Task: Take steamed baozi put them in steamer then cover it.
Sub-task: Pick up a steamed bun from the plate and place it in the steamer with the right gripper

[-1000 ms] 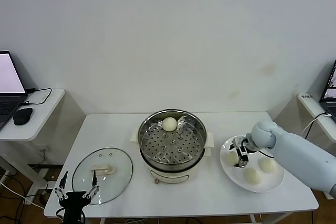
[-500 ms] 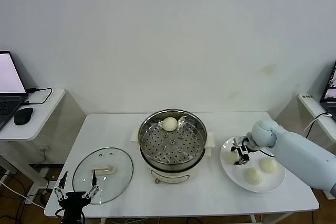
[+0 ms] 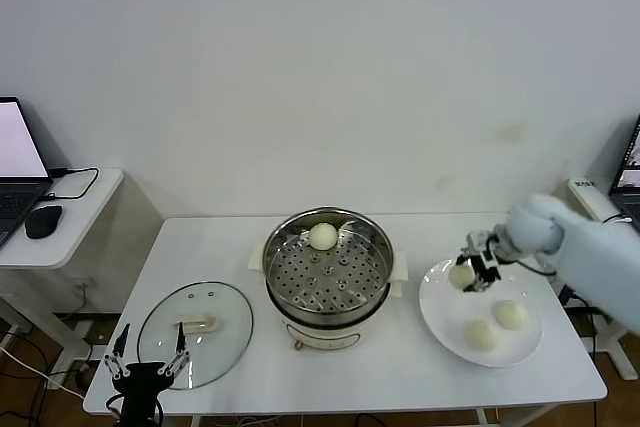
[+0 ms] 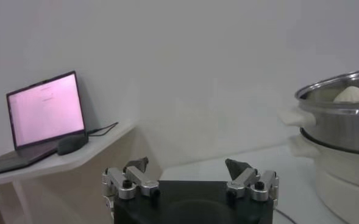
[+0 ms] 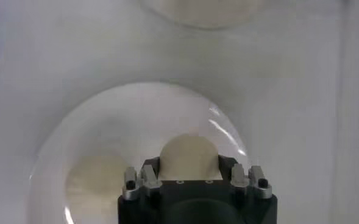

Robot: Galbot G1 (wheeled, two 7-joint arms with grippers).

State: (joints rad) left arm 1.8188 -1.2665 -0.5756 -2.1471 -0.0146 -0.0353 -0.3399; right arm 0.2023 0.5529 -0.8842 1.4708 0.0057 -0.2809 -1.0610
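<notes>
Carrying: right hand (image 3: 474, 269) pinches a baozi (image 3: 462, 275) above the plate (image 3: 437, 311).
Advice: keep grip light, cross level to the steamer (image 3: 375, 239).
Left hand (image 3: 146, 364): spread, idle by the cover (image 3: 226, 303).

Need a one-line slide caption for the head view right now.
Right gripper lifts a baozi off the plate; one already in the steamer, lid aside.

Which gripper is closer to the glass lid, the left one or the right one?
Left. The left gripper hangs at the glass lid's near edge; the right gripper holds a bun over the plate, across the steamer.
</notes>
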